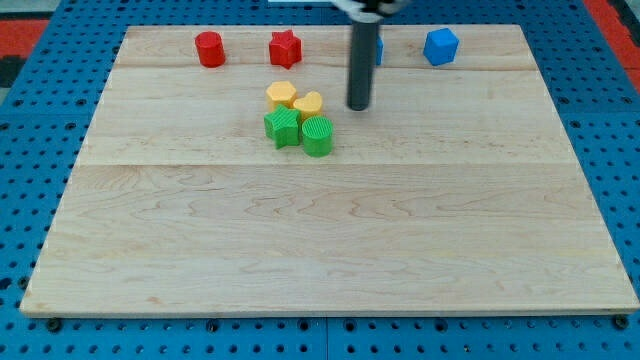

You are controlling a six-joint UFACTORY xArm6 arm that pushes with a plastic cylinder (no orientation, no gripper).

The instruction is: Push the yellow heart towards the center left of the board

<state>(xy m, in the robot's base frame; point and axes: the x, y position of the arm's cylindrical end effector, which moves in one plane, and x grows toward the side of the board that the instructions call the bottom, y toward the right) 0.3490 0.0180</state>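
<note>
Our tip (359, 106) stands in the upper middle of the frame, just to the right of the yellow heart (308, 104); we carry no jaws, only a bare rod, so nothing is pinched or held. The heart sits in a tight cluster, touching a yellow hexagon-like block (281, 95) at its upper left, with a green star (283, 128) and a green cylinder (317, 136) just below. Along the frame's top lie a red cylinder (209, 49), a red star (285, 47) and a blue block (440, 46). We judge a clean push should run leftward and slightly downward, contact squarely on the heart's right side, though its neighbours will likely be shoved along.
</note>
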